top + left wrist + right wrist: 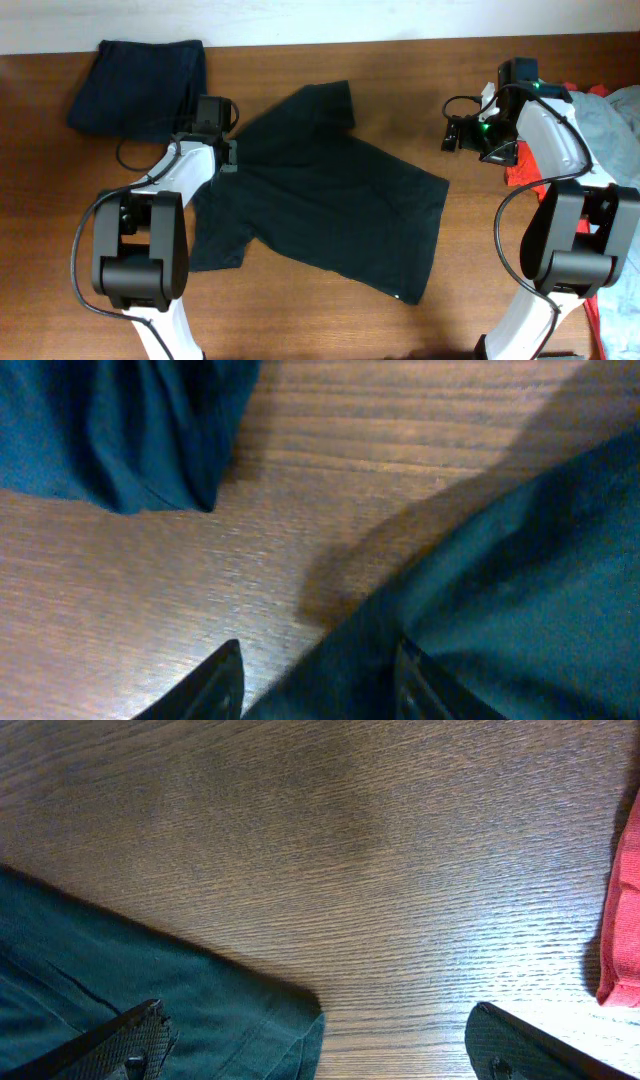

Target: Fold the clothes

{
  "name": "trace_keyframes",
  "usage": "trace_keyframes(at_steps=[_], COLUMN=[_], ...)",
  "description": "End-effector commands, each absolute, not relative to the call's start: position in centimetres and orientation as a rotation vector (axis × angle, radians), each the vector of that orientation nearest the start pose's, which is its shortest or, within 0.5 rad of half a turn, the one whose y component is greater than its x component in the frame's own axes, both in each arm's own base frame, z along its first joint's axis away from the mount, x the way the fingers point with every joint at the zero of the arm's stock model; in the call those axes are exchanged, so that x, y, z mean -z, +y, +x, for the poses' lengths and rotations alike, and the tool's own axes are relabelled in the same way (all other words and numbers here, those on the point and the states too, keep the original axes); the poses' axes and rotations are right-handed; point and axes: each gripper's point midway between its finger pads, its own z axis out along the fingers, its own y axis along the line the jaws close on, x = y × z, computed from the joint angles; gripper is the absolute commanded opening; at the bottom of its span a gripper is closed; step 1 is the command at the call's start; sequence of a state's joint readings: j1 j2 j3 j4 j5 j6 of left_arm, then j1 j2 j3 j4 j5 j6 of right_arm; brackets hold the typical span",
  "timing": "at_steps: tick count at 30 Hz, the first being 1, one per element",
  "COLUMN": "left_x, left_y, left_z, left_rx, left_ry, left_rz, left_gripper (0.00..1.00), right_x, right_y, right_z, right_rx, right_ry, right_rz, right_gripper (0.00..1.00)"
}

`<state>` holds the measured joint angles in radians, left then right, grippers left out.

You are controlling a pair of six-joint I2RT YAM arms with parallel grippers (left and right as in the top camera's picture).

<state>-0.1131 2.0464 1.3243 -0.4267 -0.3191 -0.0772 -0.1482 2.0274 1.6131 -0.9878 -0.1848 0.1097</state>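
Closest to the overhead lens are the two arms' bulky dark housings, left [140,250] and right [575,235], at the bottom edge of a brown wooden surface [400,60]. Between them a black T-shirt [330,200] lies spread out but skewed on a diagonal, not yet folded. A navy garment [140,85] sits at the far left corner, while a red garment [520,175] and a pale grey-blue garment [610,125] are heaped at the right edge. The left end effector [222,135] is down at the shirt's upper left edge, and the right end effector [470,132] is off the shirt, near the red cloth. In the left wrist view, two dark fingers [215,685] stand partly apart with black shirt fabric [520,590] filling the gap; whether they pinch it cannot be told. The navy cloth [110,430] lies just beyond a strip of bare wood, so a drag that way could probably snag it. In the right wrist view, the fingers [130,1040] stand wide apart over bare wood with nothing held. The shirt's edge [120,980] lies by one finger and the red cloth [622,910] near the other. A careless closing here might catch the wrong garment, or only one layer, leaving a crooked fold.
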Motion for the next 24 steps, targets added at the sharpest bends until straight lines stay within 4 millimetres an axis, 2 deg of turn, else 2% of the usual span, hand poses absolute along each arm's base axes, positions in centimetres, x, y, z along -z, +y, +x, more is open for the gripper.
trace_keyframes(at_steps=[1, 2, 4, 5, 7, 9, 13, 15, 17, 18, 21, 22, 24], left_x=[-11.2, -12.7, -17.3, -18.9, -20.0, -20.5, -20.6, -20.6, -20.5, -20.2, -19.9, -19.9, -19.9], left_y=[-1.8, -2.4, -3.7, -3.8, -4.0, -3.9, -2.7, -0.8, 0.2, 0.8, 1.3, 1.3, 1.3], left_z=[49.4, 49.7, 50.1, 50.0, 49.8, 49.7, 49.7, 49.8, 49.7, 49.4, 49.2, 49.2, 49.2], left_rx=[-0.275, -0.241, -0.114, -0.064, -0.004, 0.065, 0.214, 0.2, 0.188, 0.182, 0.175, 0.175, 0.175], left_ry=[2.462, 2.433, 2.34, 2.309, 2.29, 2.286, 2.288, 2.283, 2.284, 2.297, 2.308, 2.308, 2.308], left_rz=[-0.072, -0.065, -0.092, -0.122, -0.124, -0.145, -0.237, -0.278, -0.303, -0.318, -0.334, -0.334, -0.334], left_gripper=[0.53, 0.54, 0.54, 0.54, 0.57, 0.61, 0.65, 0.81, 0.93, 0.99, 0.99, 0.99, 0.99], right_x=[-8.4, -8.4, -8.4, -8.7, -9.5, -10.5, -11.0, -11.2, -10.9, -10.9, -10.8, -10.6, -10.2], right_y=[-3.5, -3.5, -3.5, -3.7, -4.1, -4.4, -4.5, -3.8, -2.5, -2.7, -1.6, -1.0, 0.9], right_z=[43.1, 43.1, 43.2, 44.4, 46.8, 48.9, 49.9, 50.0, 49.1, 49.1, 47.8, 47.5, 47.0], right_rx=[-0.256, -0.256, -0.257, -0.25, -0.239, -0.228, -0.225, -0.279, -0.372, -0.356, -0.439, -0.43, -0.368], right_ry=[2.891, 2.891, 2.888, 2.836, 2.734, 2.642, 2.596, 2.593, 2.626, 2.628, 2.675, 2.692, 2.719], right_rz=[0.363, 0.363, 0.362, 0.348, 0.322, 0.299, 0.287, 0.272, 0.259, 0.263, 0.241, 0.174, -0.031], right_gripper=[0.99, 0.99, 0.99, 0.99, 0.99, 0.99, 0.99, 0.98, 0.98, 0.98, 0.97, 0.93, 0.93])
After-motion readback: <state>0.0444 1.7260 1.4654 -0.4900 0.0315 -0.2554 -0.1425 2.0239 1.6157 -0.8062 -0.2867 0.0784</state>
